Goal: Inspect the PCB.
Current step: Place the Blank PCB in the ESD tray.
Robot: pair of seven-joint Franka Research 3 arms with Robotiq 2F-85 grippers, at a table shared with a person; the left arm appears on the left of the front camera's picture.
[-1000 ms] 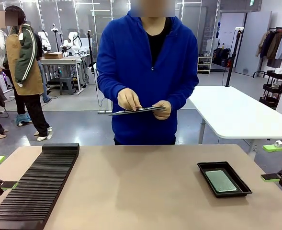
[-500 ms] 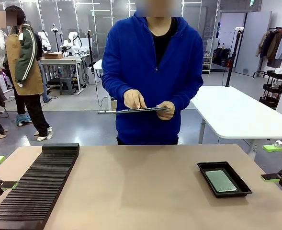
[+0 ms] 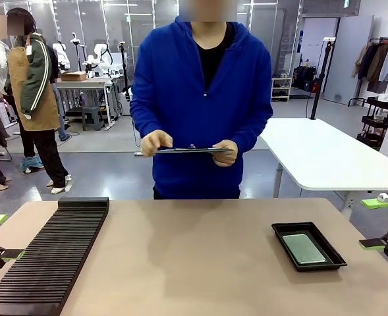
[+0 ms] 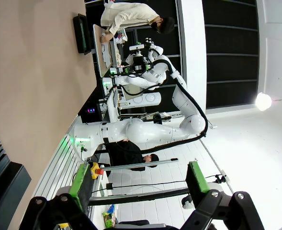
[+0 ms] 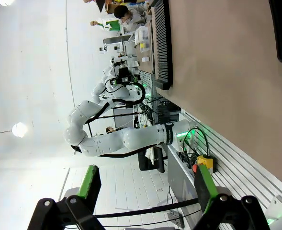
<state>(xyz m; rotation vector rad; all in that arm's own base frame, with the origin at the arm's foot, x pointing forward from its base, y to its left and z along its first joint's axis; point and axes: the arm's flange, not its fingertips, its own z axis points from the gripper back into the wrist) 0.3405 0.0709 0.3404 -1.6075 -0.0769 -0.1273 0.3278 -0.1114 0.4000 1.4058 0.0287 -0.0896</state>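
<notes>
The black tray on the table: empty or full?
Occupied: the PCB lies flat inside the black tray.

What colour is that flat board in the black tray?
Pale green PCB, best seen in the front view.

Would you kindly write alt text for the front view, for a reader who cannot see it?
A person across the table holds a clipboard level in both hands. A PCB lies in a black tray at right; a ribbed black rack sits at left.

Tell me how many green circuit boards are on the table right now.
1. The PCB lies flat inside the black tray on the table's right side, near the right gripper. Another board beneath it could be hidden.
</notes>
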